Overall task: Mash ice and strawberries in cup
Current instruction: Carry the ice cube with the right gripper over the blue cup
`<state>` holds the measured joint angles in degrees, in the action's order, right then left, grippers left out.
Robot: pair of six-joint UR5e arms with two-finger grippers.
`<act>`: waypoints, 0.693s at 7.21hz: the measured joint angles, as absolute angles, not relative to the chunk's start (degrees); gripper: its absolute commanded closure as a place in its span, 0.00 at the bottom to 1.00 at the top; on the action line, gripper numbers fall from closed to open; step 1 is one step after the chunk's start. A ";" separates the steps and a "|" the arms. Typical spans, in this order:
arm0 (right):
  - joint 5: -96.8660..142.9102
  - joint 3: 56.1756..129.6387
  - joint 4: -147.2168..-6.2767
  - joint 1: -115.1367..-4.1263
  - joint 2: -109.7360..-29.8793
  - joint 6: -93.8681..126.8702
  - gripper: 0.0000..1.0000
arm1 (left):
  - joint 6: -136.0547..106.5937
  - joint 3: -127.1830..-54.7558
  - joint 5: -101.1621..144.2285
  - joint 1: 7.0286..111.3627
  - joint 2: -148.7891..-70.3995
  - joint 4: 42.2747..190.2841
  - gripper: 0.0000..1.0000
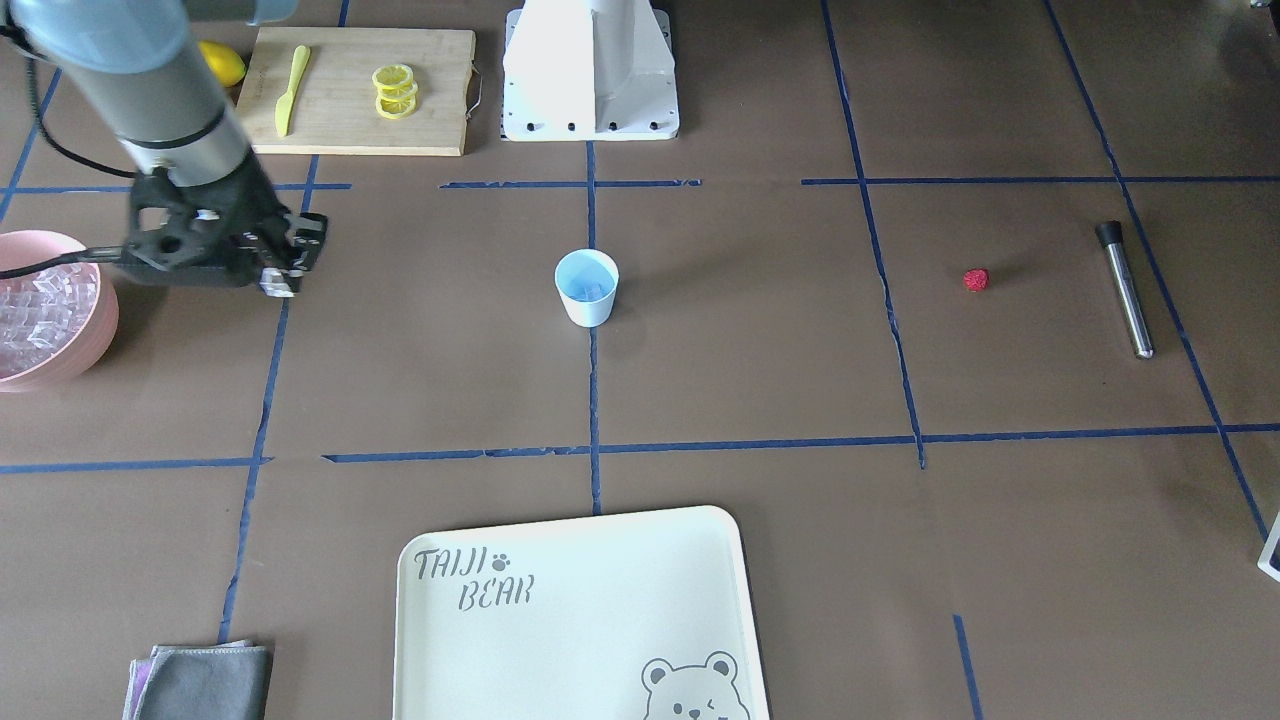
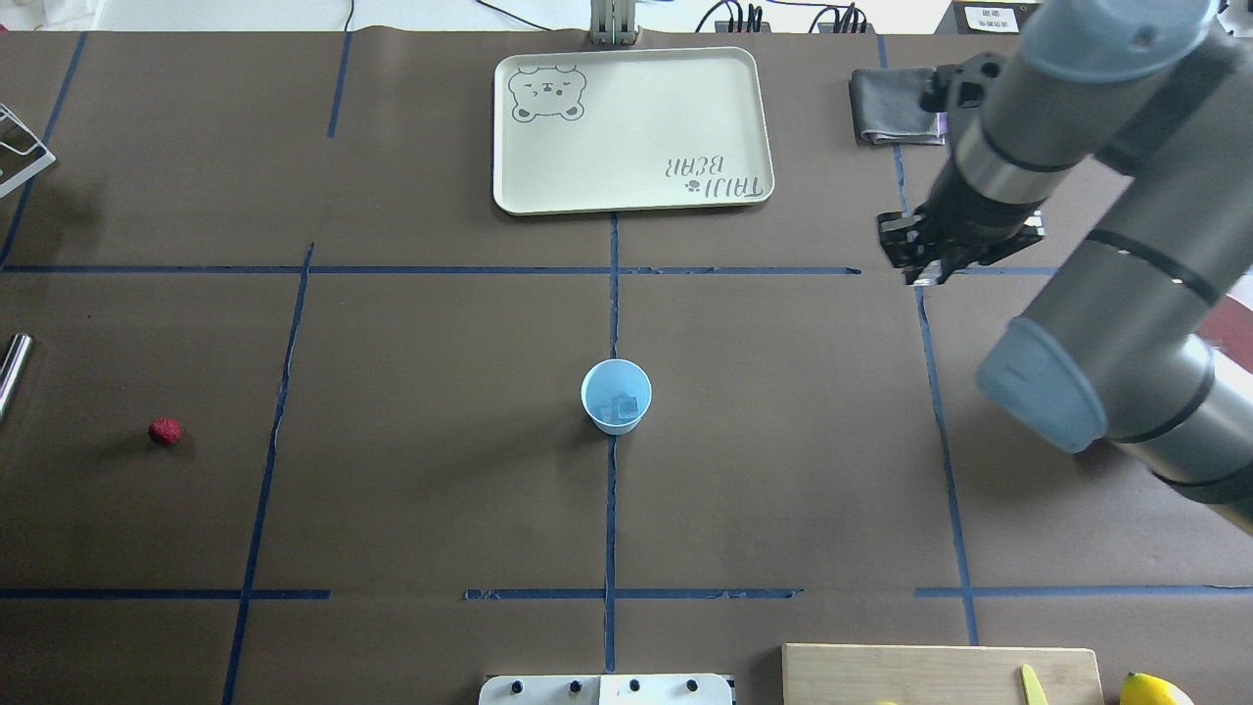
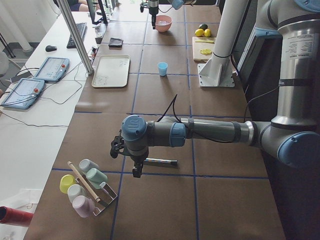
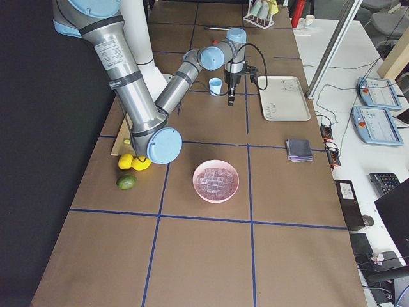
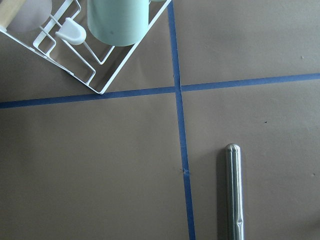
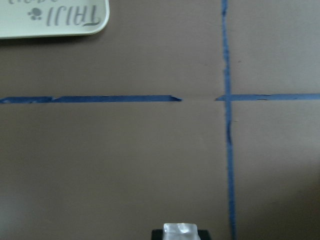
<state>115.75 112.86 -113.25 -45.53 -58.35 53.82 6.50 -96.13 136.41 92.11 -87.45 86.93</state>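
**Right gripper (image 1: 283, 272).** The right wrist view shows a small clear glassy ice cube (image 6: 181, 232) seated between the dark fingertips at the lower edge of the frame. The fingers are judged closed on it. The gripper hangs over bare brown table covering, between the large pink bowl of ice cubes (image 1: 105, 325) and the small light-blue tapered plastic cup (image 1: 587, 290). It is nearer the bowl and well apart from the cup.

**Cup.** It stands upright at the table's centre on a blue tape line, with ice (image 2: 624, 405) already lying in its bottom.

**Handling, ice cube.** The ice cube is judged hard, light, smooth and slippery. Two opposite flat faces are the proper hold, pinched centrally. An off-centre or excessive squeeze may shoot it out. Release is best made directly over the cup's mouth, because the cup looks thin and light and may tip if its rim is struck.

**Strawberry.** One tiny red bumpy strawberry (image 1: 976, 280) lies on the table on the robot's left side. It is well apart from the cup and from the right gripper, and near a long metal rod with a black cap (image 1: 1125, 290). It is judged soft and easily bruised, so a light grip across its widest part is advised.

**Left gripper (image 3: 135, 171).** It shows only in the side view, hanging high above the table near the rod. Whether its fingers are open or closed cannot be told. Its wrist view shows the rod's end and a corner of a white wire rack (image 5: 100, 75), but no fingers.
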 measured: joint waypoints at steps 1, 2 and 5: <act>112.84 109.03 -111.97 -40.60 -52.62 58.84 1.00 | 6.50 -96.12 136.41 92.11 -87.37 86.93 0.00; 110.03 103.90 -109.66 -36.46 -47.20 63.25 1.00 | 6.50 -96.13 136.41 92.11 -87.30 86.93 0.00; 104.91 95.20 -104.84 -28.85 -39.88 67.92 1.00 | 6.50 -96.10 136.41 92.11 -87.12 86.94 0.00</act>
